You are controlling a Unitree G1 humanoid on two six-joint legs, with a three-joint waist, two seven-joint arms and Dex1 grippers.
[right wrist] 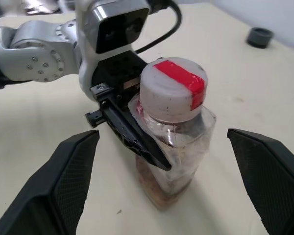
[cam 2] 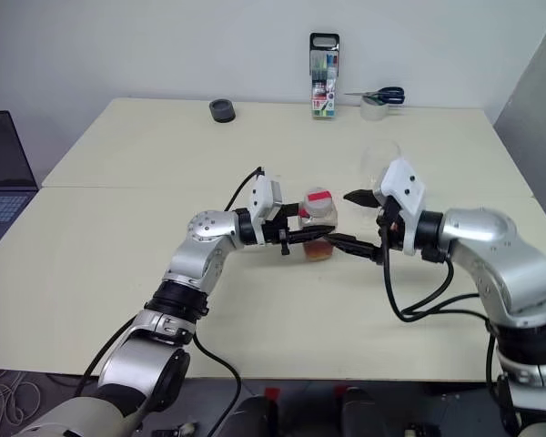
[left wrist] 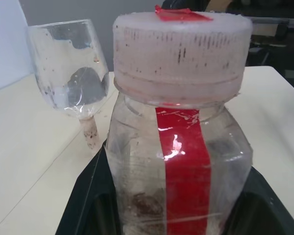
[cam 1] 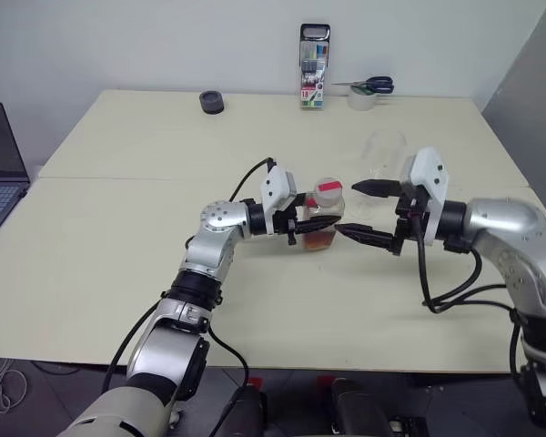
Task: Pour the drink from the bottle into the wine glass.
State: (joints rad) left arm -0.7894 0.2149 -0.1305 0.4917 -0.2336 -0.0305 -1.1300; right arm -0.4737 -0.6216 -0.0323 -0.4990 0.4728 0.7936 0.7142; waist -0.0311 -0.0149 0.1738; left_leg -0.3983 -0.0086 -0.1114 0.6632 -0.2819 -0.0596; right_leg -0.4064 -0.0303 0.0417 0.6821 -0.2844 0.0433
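Bottle (cam 1: 325,215) clamped in left gripper (cam 1: 315,225), frame centre — right gripper (cam 1: 371,211) spread wide; cap (right wrist: 172,85) seemingly on, so tipping toward wine glass (left wrist: 71,73) pours nothing.

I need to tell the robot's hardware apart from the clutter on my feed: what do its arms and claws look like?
Both arms are silver-grey metal with rounded joint housings and black collars between segments. Each wrist carries a white block-shaped housing, and black cables loop loosely from there along the forearms. The left claw and the right claw each have two black tapering fingers; the right claw's inner finger pads show a fine textured grid.
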